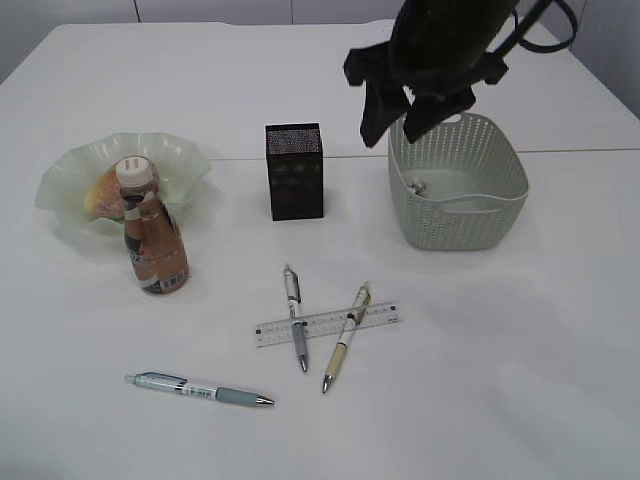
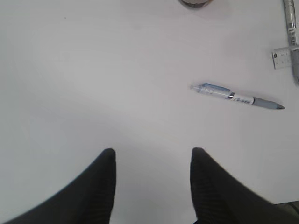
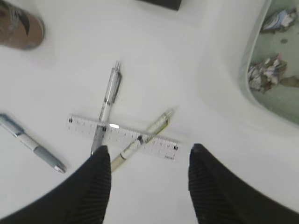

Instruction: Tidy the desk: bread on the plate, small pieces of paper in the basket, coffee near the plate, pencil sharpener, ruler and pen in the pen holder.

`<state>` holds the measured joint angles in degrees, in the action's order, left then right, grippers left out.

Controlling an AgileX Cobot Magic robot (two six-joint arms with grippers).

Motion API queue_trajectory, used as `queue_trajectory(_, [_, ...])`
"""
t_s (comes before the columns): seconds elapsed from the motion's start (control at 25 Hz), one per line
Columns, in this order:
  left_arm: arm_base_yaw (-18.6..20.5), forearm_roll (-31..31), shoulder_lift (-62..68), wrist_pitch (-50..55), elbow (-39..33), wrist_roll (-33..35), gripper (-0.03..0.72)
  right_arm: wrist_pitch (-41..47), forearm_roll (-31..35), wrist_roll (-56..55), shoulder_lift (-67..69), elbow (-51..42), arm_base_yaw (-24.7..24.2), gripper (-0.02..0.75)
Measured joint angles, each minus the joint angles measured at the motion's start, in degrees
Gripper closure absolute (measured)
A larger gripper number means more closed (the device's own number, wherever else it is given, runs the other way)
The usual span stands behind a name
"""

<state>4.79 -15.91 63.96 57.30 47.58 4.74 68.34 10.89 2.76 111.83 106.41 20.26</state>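
A: Bread (image 1: 105, 190) lies in the pale green wavy plate (image 1: 70, 165) at the left of the white worktop (image 1: 520, 350) in the exterior view, with the coffee bottle (image 1: 152, 240) standing upright just in front of the plate.

B: And the writing things?

A: A clear ruler (image 1: 385, 314) lies front of centre, with a grey pen (image 1: 296, 330) and a cream pen (image 1: 346, 336) crossing over it. A blue pen (image 1: 200, 389) lies apart, nearer the front left. The black pen holder (image 1: 294, 170) stands upright in the middle, and the green basket (image 1: 500, 215) sits to its right.

B: Any hand there?

A: The right hand (image 1: 400, 110) hangs high above the worktop, in front and to the left of the basket, fingers apart, gripping nothing.

B: Left wrist view?

A: The left hand (image 2: 152, 154) is above bare worktop, its two black fingers (image 2: 105, 179) spread and empty. The blue pen (image 2: 236, 96) lies to the upper right, and an end of the ruler (image 2: 280, 59) shows at the right edge.

B: Right wrist view?

A: The right hand (image 3: 147, 151) has its fingers (image 3: 100, 179) spread, with nothing between them. Beneath lies the ruler (image 3: 124, 136) with the grey pen (image 3: 108, 100) and cream pen (image 3: 145, 137) across it. The blue pen (image 3: 32, 144) is at the left, the bottle's base (image 3: 18, 25) top left, and the basket (image 3: 247, 84) at the right holds crumpled paper scraps (image 3: 261, 74).
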Motion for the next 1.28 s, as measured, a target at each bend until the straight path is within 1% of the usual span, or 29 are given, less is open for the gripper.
queue_trajectory(0.16, [0.0,0.0,0.0,-0.1,0.0,0.0,0.309,1.1,-2.2,3.7,-1.7,-5.0,4.0,0.344])
queue_trajectory(0.24, [0.0,0.0,0.0,-0.1,0.0,0.0,0.308,1.5,-3.7,7.4,-1.9,-6.8,6.8,0.344])
queue_trajectory(0.44, [0.0,0.0,0.0,-0.1,0.0,0.0,0.309,1.6,-3.8,18.6,-1.8,-10.1,12.4,0.344])
queue_trajectory(0.64, [0.0,0.0,0.0,-0.5,0.0,0.0,0.308,-2.0,-3.2,34.6,-0.1,-10.2,13.1,0.344])
queue_trajectory(0.72, [0.0,0.0,0.0,-0.5,0.0,0.0,0.309,-3.1,-3.7,37.1,0.5,-10.3,13.1,0.344])
queue_trajectory(0.88, [0.0,0.0,0.0,-1.0,0.0,0.0,0.309,-3.5,-4.5,38.5,2.2,-10.3,13.1,0.344])
queue_trajectory(1.0, [0.0,0.0,0.0,-1.6,0.0,0.0,0.309,-4.9,-2.8,39.4,3.9,-10.3,13.1,0.344])
queue_trajectory(1.16, [0.0,0.0,0.0,-1.6,0.0,0.0,0.309,-9.1,0.8,49.6,5.6,-10.3,13.1,0.344])
queue_trajectory(1.28, [0.0,0.0,0.0,-1.9,0.0,0.0,0.309,-11.4,1.7,53.2,6.5,-10.3,13.1,0.344])
